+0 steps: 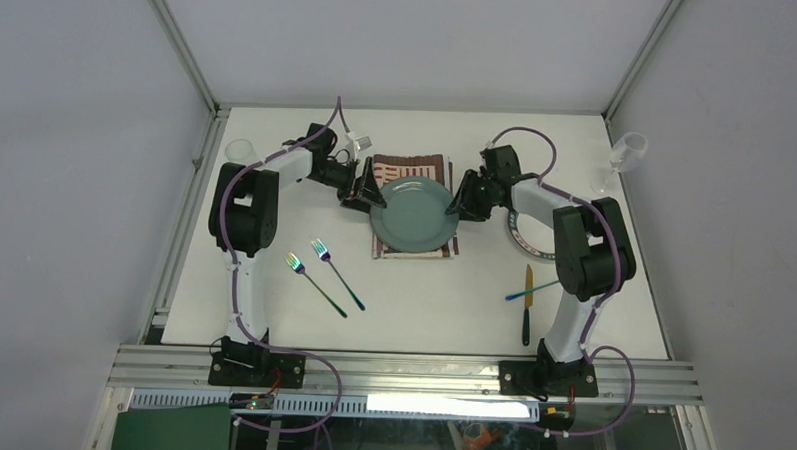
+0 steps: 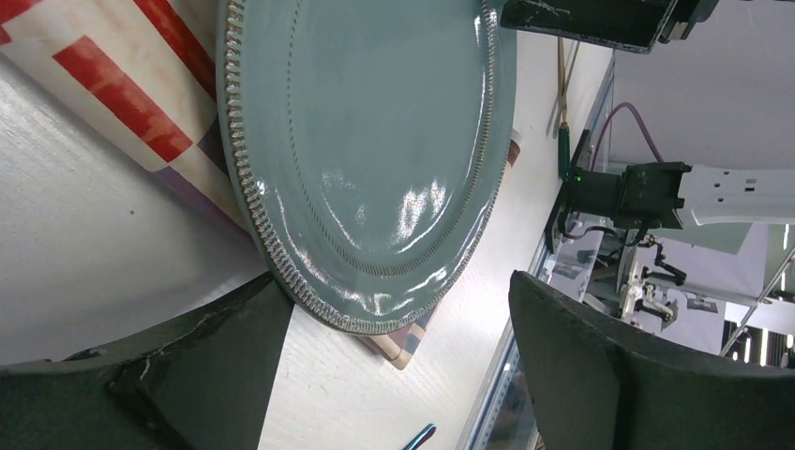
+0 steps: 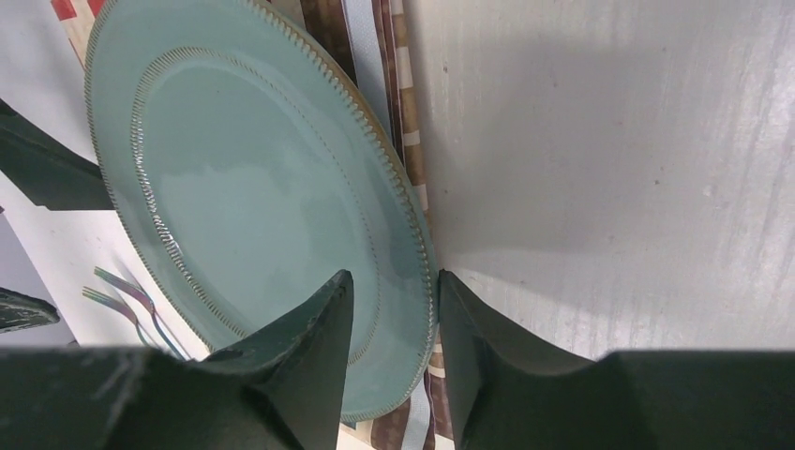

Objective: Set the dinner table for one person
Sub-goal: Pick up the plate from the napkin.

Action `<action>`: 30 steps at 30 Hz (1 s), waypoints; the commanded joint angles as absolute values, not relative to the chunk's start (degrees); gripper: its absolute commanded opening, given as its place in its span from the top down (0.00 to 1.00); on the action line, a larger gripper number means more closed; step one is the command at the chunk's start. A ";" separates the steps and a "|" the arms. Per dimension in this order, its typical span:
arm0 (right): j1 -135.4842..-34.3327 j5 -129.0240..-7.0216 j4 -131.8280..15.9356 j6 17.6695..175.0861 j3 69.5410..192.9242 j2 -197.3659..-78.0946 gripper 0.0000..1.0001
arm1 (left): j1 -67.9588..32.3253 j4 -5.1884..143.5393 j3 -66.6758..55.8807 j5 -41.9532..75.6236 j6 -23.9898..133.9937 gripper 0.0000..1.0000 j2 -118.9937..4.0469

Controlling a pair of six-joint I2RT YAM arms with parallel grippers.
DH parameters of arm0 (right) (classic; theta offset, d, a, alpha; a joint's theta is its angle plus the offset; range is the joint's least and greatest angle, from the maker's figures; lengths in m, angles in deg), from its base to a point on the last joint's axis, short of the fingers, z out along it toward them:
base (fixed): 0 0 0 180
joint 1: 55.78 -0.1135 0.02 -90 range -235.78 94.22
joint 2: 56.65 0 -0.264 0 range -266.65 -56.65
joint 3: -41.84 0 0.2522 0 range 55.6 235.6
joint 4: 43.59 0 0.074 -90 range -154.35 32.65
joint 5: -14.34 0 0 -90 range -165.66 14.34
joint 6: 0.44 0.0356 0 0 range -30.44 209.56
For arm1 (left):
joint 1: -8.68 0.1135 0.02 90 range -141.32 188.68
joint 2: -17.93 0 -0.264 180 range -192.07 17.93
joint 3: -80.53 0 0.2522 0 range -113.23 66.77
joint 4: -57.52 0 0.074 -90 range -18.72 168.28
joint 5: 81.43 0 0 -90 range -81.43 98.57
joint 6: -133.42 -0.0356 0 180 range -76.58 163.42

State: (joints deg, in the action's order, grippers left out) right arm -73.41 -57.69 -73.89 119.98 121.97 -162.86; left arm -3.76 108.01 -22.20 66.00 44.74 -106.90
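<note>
1. Risk, slip: the plate (image 1: 412, 213) is straddled at its 3 o'clock rim by the right claw (image 3: 394, 277) alone. If a lift is attempted on so shallow a bite, the glazed, ribbed rim may slide out and the plate drop back onto the placemat (image 1: 409, 167).
2. Risk, drag: the placemat lies under the plate and may be pulled askew across the table (image 1: 421, 316) if the plate is slid rather than raised.
3. Risk, collision: the claws face each other across the plate, so a push from 3 o'clock may drive the 9 o'clock rim against the left claw (image 2: 398, 289).
4. Risk, cutlery: the forks (image 1: 341, 279), at the plate's 7 o'clock, may be struck if the left arm is swung back low.
5. Right claw: the jaws are partly closed, one finger over the plate's face and one outside the rim. Whether the rim is actually pinched cannot be told.
6. Left claw: the jaws are spread wide at the plate's 9 o'clock, one finger just beside the rim. Nothing is held.
7. Arm pose: both arms are bent at the elbow and reached inward from 6 o'clock, with the wrists low and turned toward the plate.
8. Table: it is seen beneath everything, inside the rails (image 1: 399, 370). Plate and placemat lie just past its centre, toward 12 o'clock.
</note>
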 commanded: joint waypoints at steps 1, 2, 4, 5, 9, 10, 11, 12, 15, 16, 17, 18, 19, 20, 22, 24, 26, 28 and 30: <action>-73.51 -51.42 -69.51 120.39 123.39 -162.83 0.60 | -5.04 105.97 -21.77 72.13 45.10 0.13 -106.39; -73.54 -50.62 -69.29 120.61 123.33 -163.09 0.60 | -5.23 105.99 -21.42 72.80 45.09 0.13 -106.35; -73.55 -48.87 -68.92 120.62 123.59 -163.89 0.61 | -5.62 106.04 -21.13 73.54 45.19 0.13 -106.26; -73.54 -48.17 -68.86 120.59 123.75 -164.28 0.62 | -5.72 106.00 -20.93 74.05 45.12 0.13 -106.20; -73.54 -46.76 -68.17 120.30 123.52 -164.86 0.65 | -5.75 106.00 -20.51 74.45 45.14 0.15 -105.47; -73.57 -46.14 -67.85 120.33 123.31 -164.78 0.66 | -5.77 105.97 -20.43 74.83 45.05 0.16 -105.27; -73.55 -45.50 -67.37 120.29 123.06 -164.76 0.67 | -5.83 105.99 -20.49 75.43 44.97 0.17 -105.18; -73.56 -44.55 -66.86 120.21 122.97 -164.76 0.70 | -5.93 106.00 -20.69 75.61 45.00 0.19 -105.24; -73.71 -41.82 -65.37 120.34 122.92 -164.75 0.78 | -6.21 105.97 -21.11 75.50 44.97 0.26 -106.39; -73.74 -41.03 -65.10 120.26 123.00 -164.75 0.79 | -6.36 105.99 -21.21 75.43 45.00 0.30 -106.97; -73.84 -40.54 -64.78 120.06 123.00 -164.69 0.80 | -6.49 105.98 -21.40 75.57 44.97 0.35 -107.62; -73.97 -39.83 -64.48 119.84 123.00 -164.64 0.80 | -6.66 105.99 -21.53 75.58 44.95 0.38 -108.33; -74.09 -39.24 -64.45 119.75 123.15 -164.75 0.80 | -7.01 106.00 -21.72 75.50 44.85 0.40 -108.93; -74.21 -38.67 -64.58 119.41 123.43 -165.02 0.80 | -7.31 106.00 -21.93 75.51 44.71 0.43 -109.65; -74.45 -38.12 -64.89 118.98 123.83 -165.46 0.80 | -7.85 105.99 -22.43 75.27 44.74 0.53 -111.00; -74.65 -37.58 -64.92 118.70 123.84 -165.71 0.80 | -8.30 105.99 -22.96 75.44 44.60 0.59 -112.08; -74.85 -37.49 -64.74 118.42 123.62 -165.69 0.81 | -8.76 106.00 -23.22 76.27 44.22 0.69 -112.51; -75.26 -37.27 -64.67 117.71 123.40 -165.18 0.83 | -9.04 106.08 -23.31 76.16 44.16 0.76 -112.30; -75.89 -37.46 -64.76 116.86 123.25 -164.43 0.90 | -9.11 106.16 -23.46 76.23 43.91 0.83 -111.71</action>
